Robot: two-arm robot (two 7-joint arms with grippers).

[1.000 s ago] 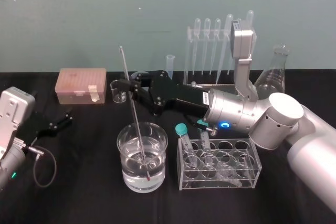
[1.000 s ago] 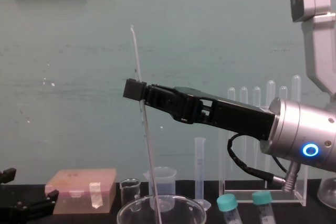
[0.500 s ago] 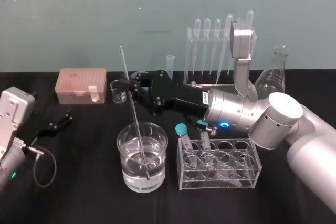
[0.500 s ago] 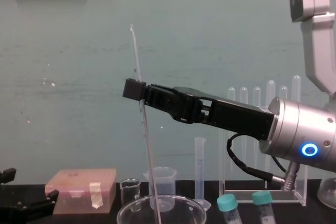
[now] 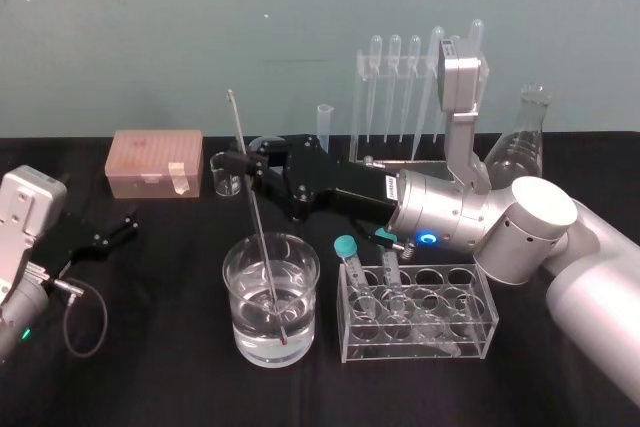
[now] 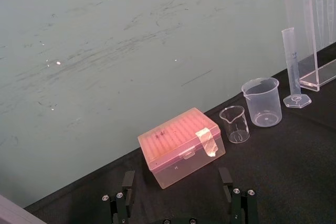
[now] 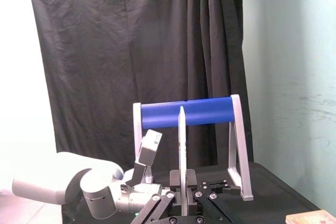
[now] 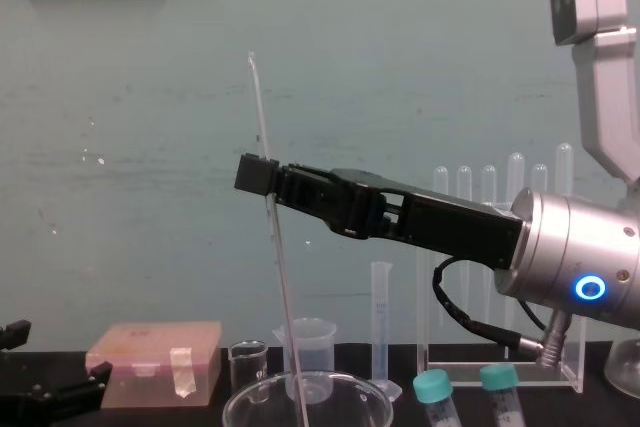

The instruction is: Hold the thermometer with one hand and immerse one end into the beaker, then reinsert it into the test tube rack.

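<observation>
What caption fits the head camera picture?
Right end effector holds the thermometer, tip sunk in the beaker; left end effector rests idle.

**Contents of the table [image 5: 150, 357].** One thermometer [image 5: 252, 217], one wide glass beaker [image 5: 302, 335], one small glass beaker [image 6: 234, 124], one plastic spouted beaker [image 6: 262, 102], one graduated cylinder [image 6: 292, 64], one pink lidded box [image 6: 181, 147] and one conical flask [image 5: 519, 147]. One tall test tube rack [image 5: 358, 97] carries six pipettes [image 8: 515, 182], and one low tube rack [image 5: 470, 332] holds two teal-capped tubes [image 5: 347, 250]. Grippers number two: the left gripper [image 5: 125, 224] and the right gripper [image 5: 245, 169].
</observation>
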